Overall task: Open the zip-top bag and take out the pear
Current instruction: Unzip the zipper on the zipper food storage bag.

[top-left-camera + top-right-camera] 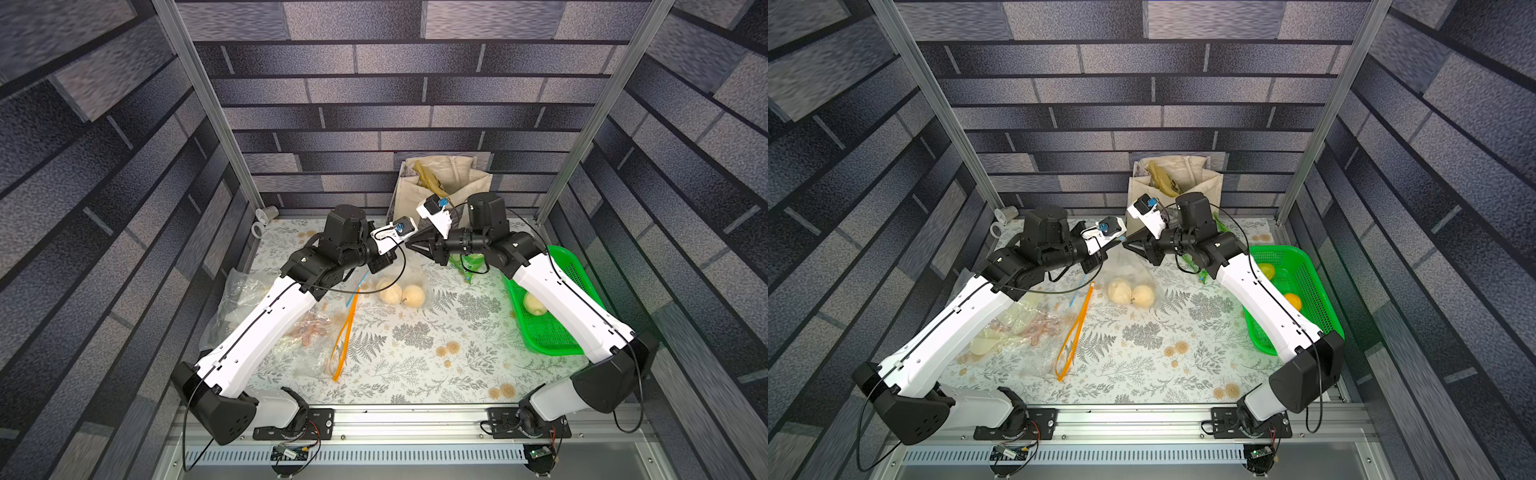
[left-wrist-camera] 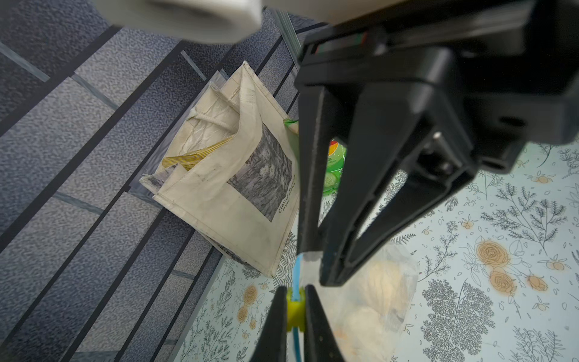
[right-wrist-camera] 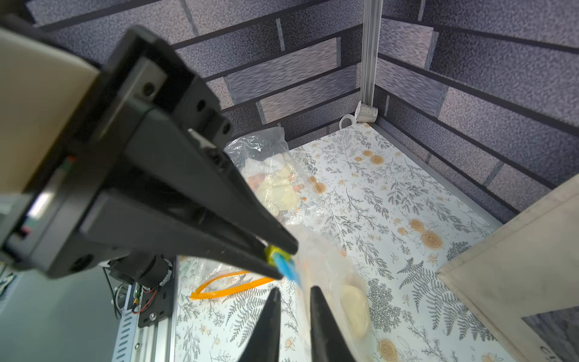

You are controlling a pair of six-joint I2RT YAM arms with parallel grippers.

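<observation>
1. The left gripper (image 3: 288,262) is clamped on the yellow slider (image 2: 295,313) of the clear zip-top bag (image 1: 410,272).
2. Facing it tip to tip, the right gripper (image 3: 294,291) has its jaws slightly apart, and the tablecloth (image 3: 407,188) shows through the gap.
3. Below both grippers, two pears (image 1: 413,296) lie inside the zip-top bag.
4. Well apart from the right gripper, under its arm, sits a green basket (image 1: 544,332).
5. Beyond both grippers stands a cloth bag (image 1: 449,178).
</observation>
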